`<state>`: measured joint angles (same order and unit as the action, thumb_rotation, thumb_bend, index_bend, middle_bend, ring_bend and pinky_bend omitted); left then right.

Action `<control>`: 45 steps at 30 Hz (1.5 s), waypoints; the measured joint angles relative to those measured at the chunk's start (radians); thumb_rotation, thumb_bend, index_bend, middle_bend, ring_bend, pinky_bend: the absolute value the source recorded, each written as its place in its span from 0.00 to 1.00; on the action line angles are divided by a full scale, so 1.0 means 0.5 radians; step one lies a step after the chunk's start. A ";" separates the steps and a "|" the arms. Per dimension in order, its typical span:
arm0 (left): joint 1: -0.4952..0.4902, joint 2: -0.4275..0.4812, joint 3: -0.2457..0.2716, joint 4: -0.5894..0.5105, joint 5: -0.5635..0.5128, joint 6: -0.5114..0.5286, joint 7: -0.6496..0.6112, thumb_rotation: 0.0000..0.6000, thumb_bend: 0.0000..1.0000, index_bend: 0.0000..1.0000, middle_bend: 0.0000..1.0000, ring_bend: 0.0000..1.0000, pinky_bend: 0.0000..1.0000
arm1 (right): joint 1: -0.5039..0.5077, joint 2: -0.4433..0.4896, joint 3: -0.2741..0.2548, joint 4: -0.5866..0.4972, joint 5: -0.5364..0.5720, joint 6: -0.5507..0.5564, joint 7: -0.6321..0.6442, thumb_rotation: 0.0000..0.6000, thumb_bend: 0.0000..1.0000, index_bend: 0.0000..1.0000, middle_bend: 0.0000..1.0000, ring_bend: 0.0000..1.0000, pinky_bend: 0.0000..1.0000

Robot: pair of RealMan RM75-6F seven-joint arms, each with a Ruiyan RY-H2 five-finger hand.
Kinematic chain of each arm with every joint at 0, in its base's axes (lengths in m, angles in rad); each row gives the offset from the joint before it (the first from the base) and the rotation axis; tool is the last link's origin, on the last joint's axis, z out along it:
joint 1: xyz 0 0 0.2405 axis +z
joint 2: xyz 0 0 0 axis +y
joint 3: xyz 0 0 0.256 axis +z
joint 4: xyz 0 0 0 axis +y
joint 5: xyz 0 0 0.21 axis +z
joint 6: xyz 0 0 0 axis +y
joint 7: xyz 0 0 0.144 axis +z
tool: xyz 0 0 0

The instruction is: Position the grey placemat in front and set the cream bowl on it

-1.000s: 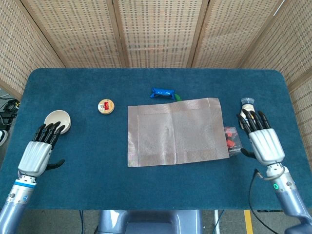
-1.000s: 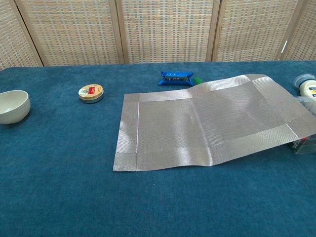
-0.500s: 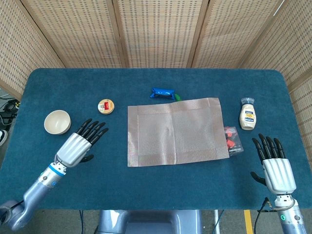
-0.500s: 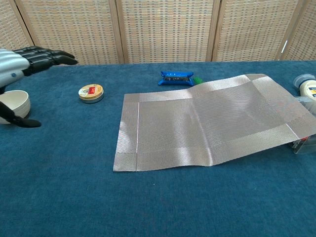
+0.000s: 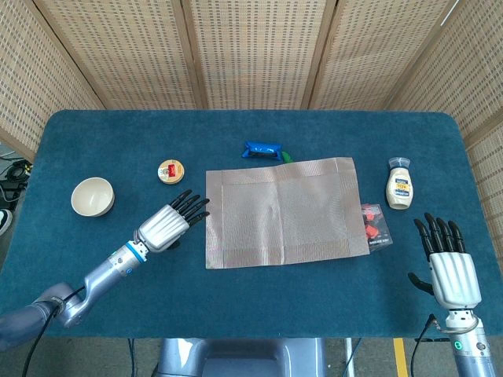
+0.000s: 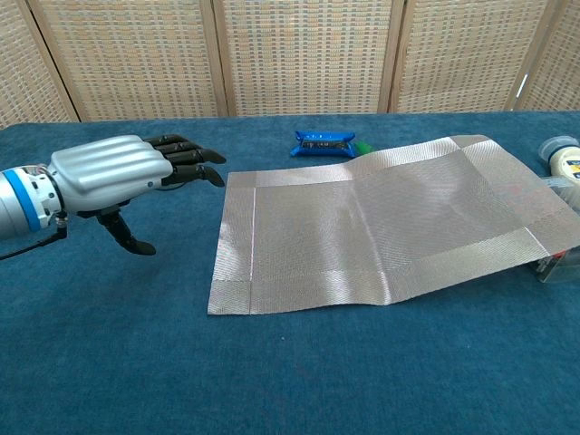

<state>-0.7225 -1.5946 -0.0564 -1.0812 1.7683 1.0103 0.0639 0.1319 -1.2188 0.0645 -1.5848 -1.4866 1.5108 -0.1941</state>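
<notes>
Left hand [image 5: 168, 225] empty, fingers extended, just beside grey placemat [image 5: 283, 210] left edge.

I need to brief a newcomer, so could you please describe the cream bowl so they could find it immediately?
Start at the grey placemat in the middle of the blue table, then look far left, past the small round tin. The cream bowl sits alone near the left edge: plain, pale and open, larger than the tin.

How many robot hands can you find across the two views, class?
2. The left hand hovers open beside the placemat's left edge; the chest view shows this same hand. The right hand is open at the table's near right corner.
</notes>
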 measured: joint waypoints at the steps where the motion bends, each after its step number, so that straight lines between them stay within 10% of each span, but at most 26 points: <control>1: -0.013 -0.022 0.005 0.030 -0.001 -0.010 -0.007 1.00 0.00 0.15 0.00 0.00 0.00 | 0.001 -0.001 0.003 0.005 0.005 -0.005 0.002 1.00 0.00 0.00 0.00 0.00 0.00; 24: -0.205 -0.365 0.026 0.275 -0.146 -0.162 0.067 1.00 0.00 0.15 0.00 0.00 0.00 | -0.002 0.011 0.016 0.002 -0.025 -0.025 0.062 1.00 0.00 0.00 0.00 0.00 0.00; 45: -0.267 -0.433 0.034 0.235 -0.261 -0.227 0.194 1.00 0.38 0.16 0.00 0.00 0.00 | -0.021 0.038 0.018 -0.033 -0.088 0.021 0.099 1.00 0.00 0.00 0.00 0.00 0.00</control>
<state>-0.8558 -1.8113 -0.0393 -0.9638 1.6380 0.8969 0.1610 0.1213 -1.2000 0.0733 -1.6014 -1.5304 1.5212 -0.1446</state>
